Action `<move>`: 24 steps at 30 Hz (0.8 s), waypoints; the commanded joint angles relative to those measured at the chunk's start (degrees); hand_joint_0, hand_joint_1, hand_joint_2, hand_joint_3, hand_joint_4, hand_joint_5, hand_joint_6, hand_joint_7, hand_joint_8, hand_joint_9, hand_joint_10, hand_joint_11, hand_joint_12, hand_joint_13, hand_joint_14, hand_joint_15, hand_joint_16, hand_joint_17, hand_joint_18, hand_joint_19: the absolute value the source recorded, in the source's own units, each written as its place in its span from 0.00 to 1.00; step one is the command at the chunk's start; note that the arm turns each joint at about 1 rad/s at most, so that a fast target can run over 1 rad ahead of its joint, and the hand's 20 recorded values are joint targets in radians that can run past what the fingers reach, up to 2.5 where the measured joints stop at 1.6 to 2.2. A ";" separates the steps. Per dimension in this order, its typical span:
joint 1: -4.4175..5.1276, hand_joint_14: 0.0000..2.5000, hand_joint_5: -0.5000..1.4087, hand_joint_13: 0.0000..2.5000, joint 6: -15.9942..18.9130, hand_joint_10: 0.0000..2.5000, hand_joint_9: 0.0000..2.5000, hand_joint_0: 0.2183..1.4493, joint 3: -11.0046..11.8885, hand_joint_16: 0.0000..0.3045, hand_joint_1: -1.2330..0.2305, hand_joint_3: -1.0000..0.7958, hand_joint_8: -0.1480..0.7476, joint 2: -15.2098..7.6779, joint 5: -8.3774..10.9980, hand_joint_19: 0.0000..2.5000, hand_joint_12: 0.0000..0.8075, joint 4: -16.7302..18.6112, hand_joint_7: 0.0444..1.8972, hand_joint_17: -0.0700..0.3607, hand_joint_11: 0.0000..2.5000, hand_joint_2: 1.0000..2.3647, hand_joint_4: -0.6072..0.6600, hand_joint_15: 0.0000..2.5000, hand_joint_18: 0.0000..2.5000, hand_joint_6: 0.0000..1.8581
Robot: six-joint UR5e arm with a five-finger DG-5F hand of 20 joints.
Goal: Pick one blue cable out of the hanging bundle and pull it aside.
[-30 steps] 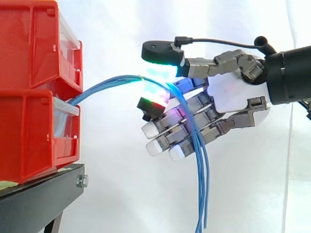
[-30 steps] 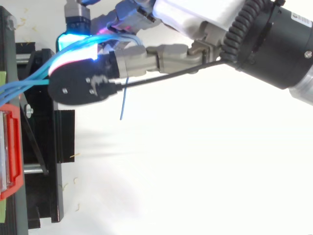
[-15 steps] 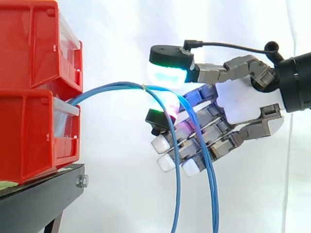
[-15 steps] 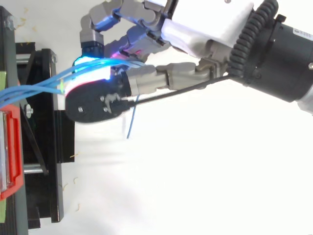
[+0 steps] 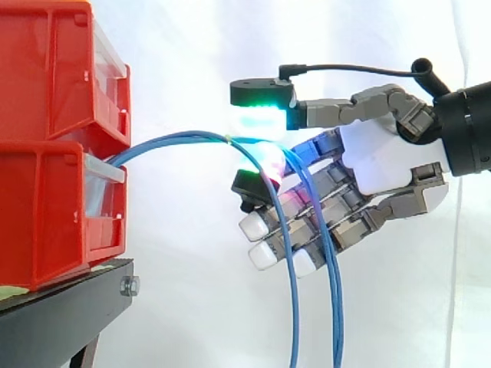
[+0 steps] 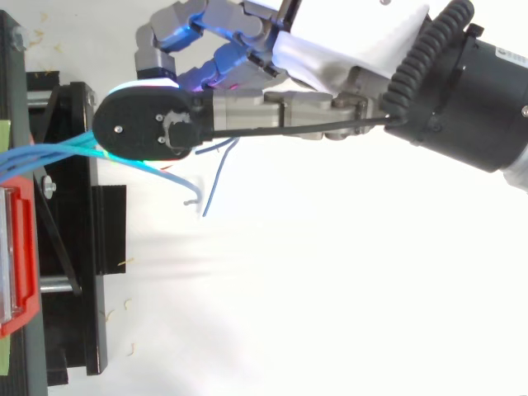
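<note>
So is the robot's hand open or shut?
Shut: the hand has blue cables pinched between the tips of its thumb and the finger below.

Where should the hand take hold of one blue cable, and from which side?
Probably the leftmost blue cable, on its run below the hand, where it hangs apart. Come level from the right, pinching across the vertical strand.

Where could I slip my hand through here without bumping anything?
Open room lies under the arch of the blue cables, between the red bins and the hanging strands, and above that arch beside the upper bin. It is crowded around the hand, where the cables cross its fingers.
</note>
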 commanded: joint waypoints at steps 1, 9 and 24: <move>-0.08 0.01 0.17 0.30 0.02 0.01 0.34 0.28 0.01 0.21 0.40 0.46 0.54 0.00 0.01 0.24 0.56 -0.03 0.70 0.49 0.23 0.01 0.64 0.21 0.27 0.46; 0.01 0.01 0.16 0.29 0.02 0.01 0.32 0.32 0.19 0.20 0.34 0.52 0.51 0.00 0.10 0.23 0.53 -0.03 0.68 0.48 0.24 0.01 0.61 0.21 0.26 0.48; -0.08 0.01 0.16 0.29 -0.33 0.01 0.32 0.48 0.19 0.18 0.26 0.30 0.46 1.49 -0.08 0.22 0.47 -0.82 0.86 0.44 0.23 0.00 0.57 0.20 0.25 0.49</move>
